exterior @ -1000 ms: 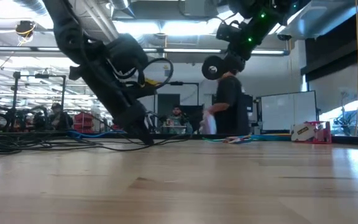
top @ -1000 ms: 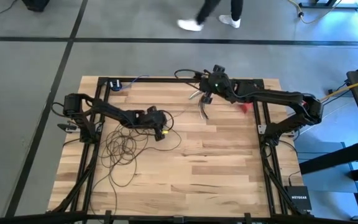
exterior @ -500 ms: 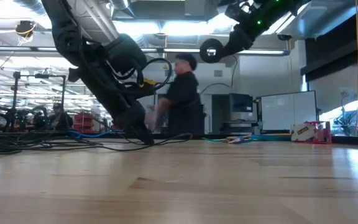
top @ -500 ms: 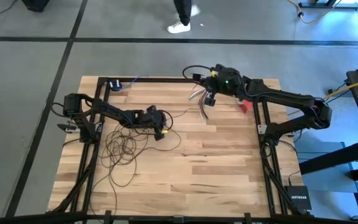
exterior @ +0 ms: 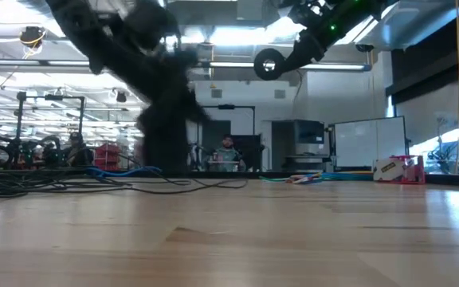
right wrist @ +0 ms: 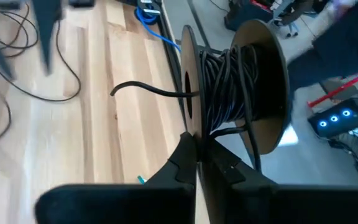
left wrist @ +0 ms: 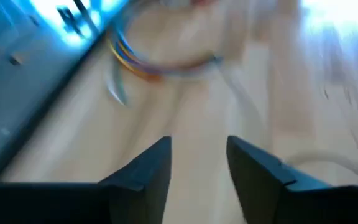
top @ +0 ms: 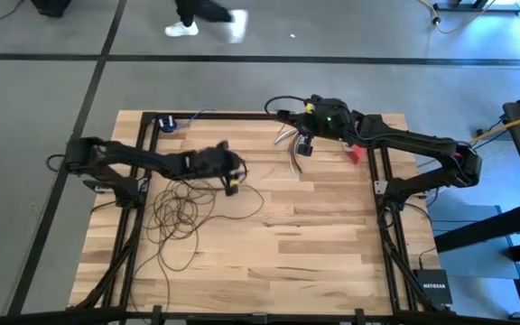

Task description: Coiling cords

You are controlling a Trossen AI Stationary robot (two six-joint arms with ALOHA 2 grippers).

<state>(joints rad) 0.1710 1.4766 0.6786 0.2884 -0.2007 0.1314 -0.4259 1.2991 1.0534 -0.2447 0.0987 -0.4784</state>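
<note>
Left gripper point(top: 233, 177) lifts above the wooden table point(top: 314, 235), fingers parted, nothing between them. Right gripper point(right wrist: 197, 163), raised at the far edge, clamps the flange of a black spool point(right wrist: 238, 87). The cords point(top: 181, 217) lie looped beside the left gripper; left arm blurred in low view.
</note>
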